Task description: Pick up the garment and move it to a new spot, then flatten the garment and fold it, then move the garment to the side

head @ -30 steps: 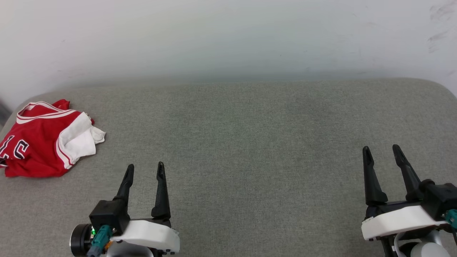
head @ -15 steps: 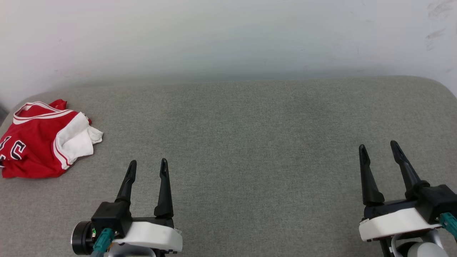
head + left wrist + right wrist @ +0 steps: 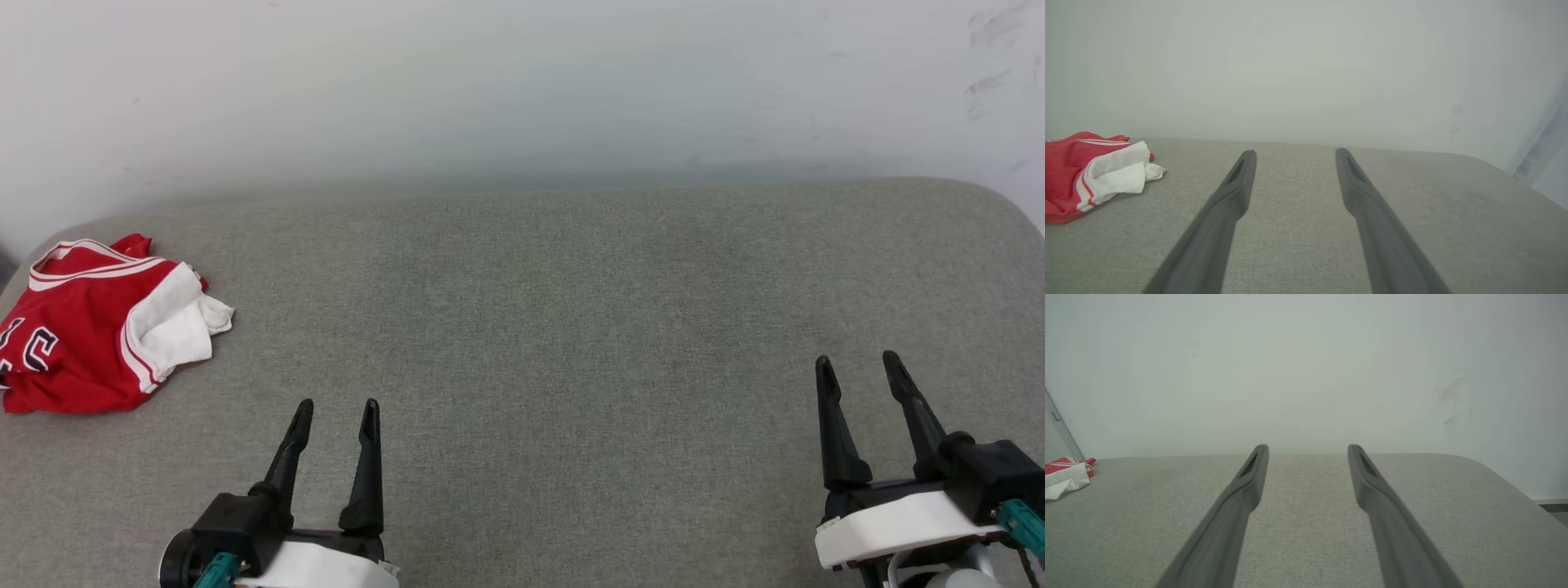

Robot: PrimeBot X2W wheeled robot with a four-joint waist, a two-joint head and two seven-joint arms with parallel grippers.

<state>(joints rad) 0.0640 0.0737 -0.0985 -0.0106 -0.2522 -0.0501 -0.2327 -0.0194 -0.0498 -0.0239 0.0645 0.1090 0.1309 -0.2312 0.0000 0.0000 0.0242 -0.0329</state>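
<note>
The garment, a red jersey with white sleeves, striped trim and black numbers, lies crumpled at the far left of the grey padded surface. It also appears at the left of the left wrist view as the garment and as a small red-and-white patch, the garment, in the right wrist view. My left gripper is open at the lower left, to the right of and nearer than the jersey, holding nothing. My right gripper stands open at the lower right, far from it.
A pale wall rises behind the padded surface, scuffed at the upper right. The surface's rounded right corner drops off well beyond my right gripper. The cushion's left edge runs close behind the jersey.
Both grippers sit lower in the head view than before, the left one more so. The whole picture has shifted slightly, so the camera moved. The jersey lies as it did.
</note>
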